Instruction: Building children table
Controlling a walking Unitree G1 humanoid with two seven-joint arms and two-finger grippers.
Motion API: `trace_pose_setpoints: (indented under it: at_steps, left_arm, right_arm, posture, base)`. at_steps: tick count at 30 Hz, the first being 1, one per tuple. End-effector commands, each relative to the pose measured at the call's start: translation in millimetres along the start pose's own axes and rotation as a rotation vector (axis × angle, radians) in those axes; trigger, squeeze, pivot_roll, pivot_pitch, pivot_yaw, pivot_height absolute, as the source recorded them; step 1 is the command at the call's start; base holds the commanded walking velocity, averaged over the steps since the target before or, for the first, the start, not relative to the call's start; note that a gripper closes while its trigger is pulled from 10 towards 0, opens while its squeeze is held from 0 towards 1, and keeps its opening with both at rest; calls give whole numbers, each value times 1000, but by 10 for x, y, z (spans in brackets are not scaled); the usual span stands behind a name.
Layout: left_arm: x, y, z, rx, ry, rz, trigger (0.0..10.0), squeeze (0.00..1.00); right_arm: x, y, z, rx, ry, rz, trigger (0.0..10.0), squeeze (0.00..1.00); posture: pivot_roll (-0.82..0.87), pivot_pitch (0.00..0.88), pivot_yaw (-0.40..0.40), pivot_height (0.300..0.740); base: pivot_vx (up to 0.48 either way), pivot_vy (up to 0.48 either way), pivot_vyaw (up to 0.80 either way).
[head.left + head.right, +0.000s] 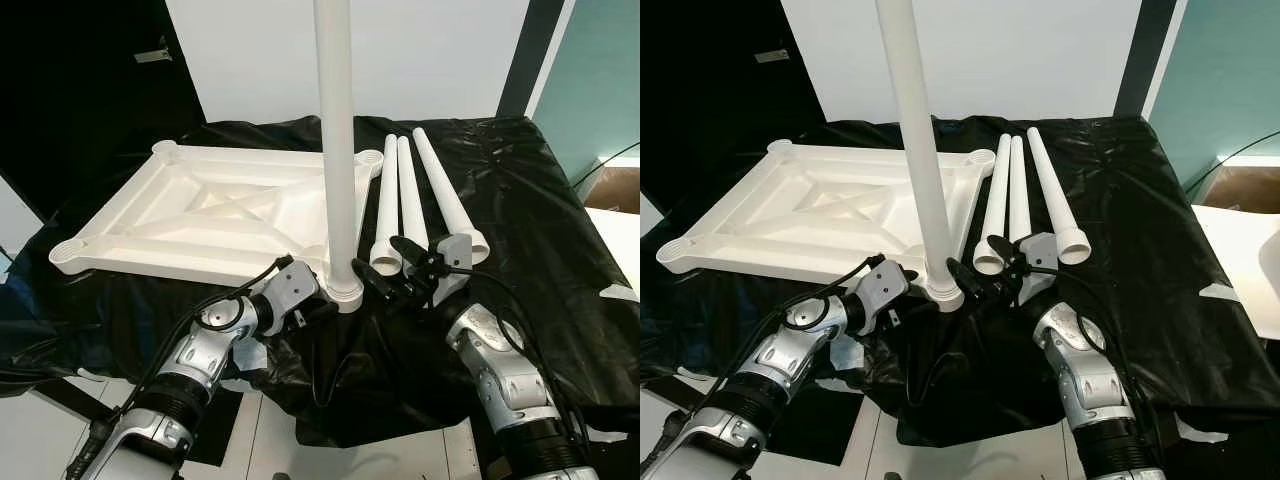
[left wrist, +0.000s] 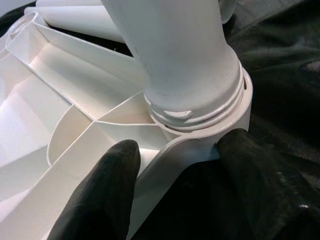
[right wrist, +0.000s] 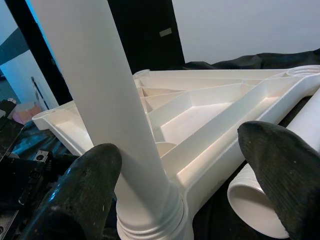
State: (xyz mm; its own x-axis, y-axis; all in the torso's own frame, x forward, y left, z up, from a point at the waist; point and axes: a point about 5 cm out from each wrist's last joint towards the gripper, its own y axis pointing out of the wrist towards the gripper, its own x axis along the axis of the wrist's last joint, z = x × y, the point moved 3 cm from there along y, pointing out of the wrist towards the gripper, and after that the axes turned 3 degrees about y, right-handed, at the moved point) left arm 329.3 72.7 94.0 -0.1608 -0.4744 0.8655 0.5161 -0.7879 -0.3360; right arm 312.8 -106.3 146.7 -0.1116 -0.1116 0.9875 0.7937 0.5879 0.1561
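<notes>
White moulded plastic throughout: tabletop lies upside down on the black-sheeted counter, one leg upright in its near corner socket. Three spare legs lie beside. Left gripper spread wide at the socket; right gripper wide, one finger touching the leg. Likely light, stiff, slick; grasp low near the threaded collar.

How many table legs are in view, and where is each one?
4. One leg stands upright in the tabletop's near corner socket; three loose legs lie side by side on the black sheet, right of the tabletop.
</notes>
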Motion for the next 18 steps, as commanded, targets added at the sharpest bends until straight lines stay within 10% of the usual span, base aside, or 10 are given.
trace_pose_setpoints:
  at_steps: [1, 18]
  left_arm:
    - [-129, 29, -179, -96, -66, 40, 0, 0]
    - [88, 65, -320, -120, -194, -123, 0, 0]
  right_arm:
    - [34, 46, 42, 18, -9, -7, 10000, 0]
    - [37, 80, 46, 16, -21, -4, 10000, 0]
  posture:
    - [29, 0, 77, 740]
    - [39, 0, 68, 740]
  base:
    - [0, 0, 0]
    - [0, 0, 0]
